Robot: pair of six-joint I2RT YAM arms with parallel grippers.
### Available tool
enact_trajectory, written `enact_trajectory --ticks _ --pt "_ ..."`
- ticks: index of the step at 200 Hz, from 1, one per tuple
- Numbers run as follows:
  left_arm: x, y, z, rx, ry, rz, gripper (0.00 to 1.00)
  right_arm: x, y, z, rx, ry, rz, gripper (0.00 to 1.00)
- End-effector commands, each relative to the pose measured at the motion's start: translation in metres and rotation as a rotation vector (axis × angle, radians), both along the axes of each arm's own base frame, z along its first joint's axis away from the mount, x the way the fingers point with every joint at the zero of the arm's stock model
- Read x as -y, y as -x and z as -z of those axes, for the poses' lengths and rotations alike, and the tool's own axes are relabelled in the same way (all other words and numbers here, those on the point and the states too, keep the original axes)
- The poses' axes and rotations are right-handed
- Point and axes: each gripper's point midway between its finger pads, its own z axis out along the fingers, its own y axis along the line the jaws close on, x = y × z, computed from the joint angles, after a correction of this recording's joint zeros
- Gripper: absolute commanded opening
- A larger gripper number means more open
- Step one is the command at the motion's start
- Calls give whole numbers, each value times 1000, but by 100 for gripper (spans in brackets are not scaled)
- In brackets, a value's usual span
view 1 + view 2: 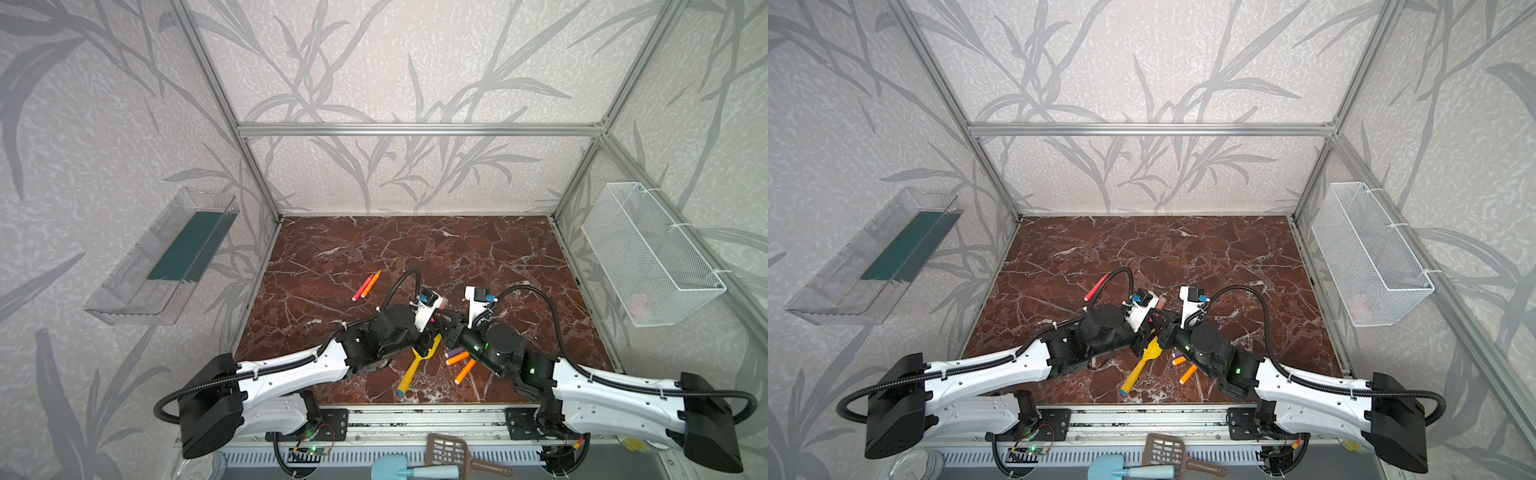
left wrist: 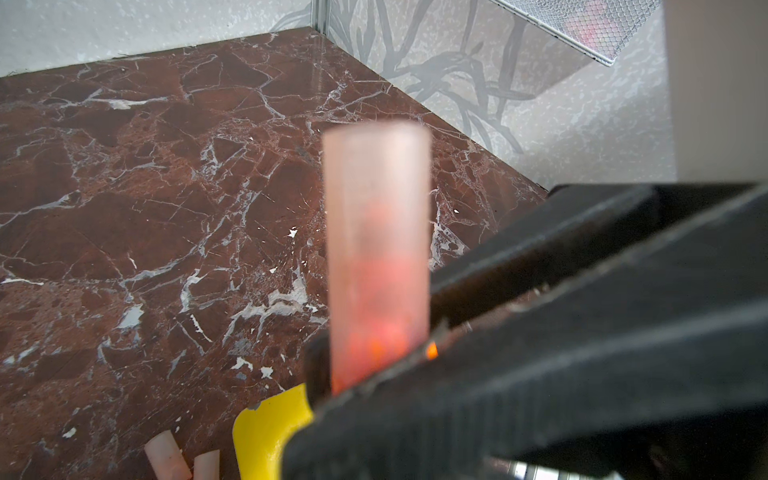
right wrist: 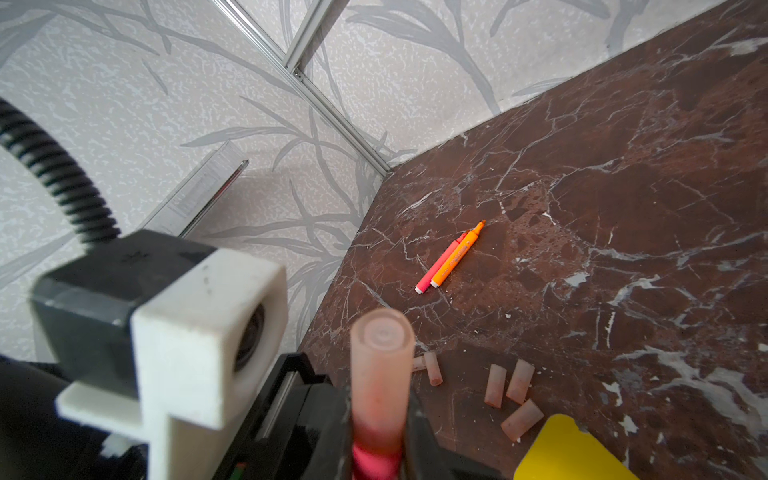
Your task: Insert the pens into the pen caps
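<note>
My right gripper point(image 3: 380, 415) is shut on a red-pink pen point(image 3: 376, 461) that has a translucent pen cap point(image 3: 382, 374) seated on its tip. My left gripper point(image 1: 434, 322) meets it over the table's middle. One of its dark fingers point(image 2: 316, 365) sits beside the cap's point(image 2: 376, 249) base, and the right gripper hides the other side. Several loose pen caps point(image 3: 495, 385) lie on the marble. A red pen point(image 1: 360, 289) and an orange pen point(image 1: 371, 284) lie together at mid-left. A purple pen point(image 1: 452, 354) and two orange pens point(image 1: 464, 371) lie under the right arm.
A yellow toy shovel point(image 1: 415, 365) with a yellow handle lies just under the two grippers. A white mesh basket point(image 1: 648, 257) hangs on the right wall and a clear tray point(image 1: 166, 257) on the left wall. The red-brown marble top point(image 1: 415, 249) stretches behind the arms.
</note>
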Motion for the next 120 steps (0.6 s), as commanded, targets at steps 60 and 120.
enact_trajectory --ticks 60,120 --pt "8 -17 -40 79 123 -70 70 69 -36 74 -137 218 189 0" --pt "-36 -49 -19 64 34 -324 71 97 -79 117 -287 397 279 0"
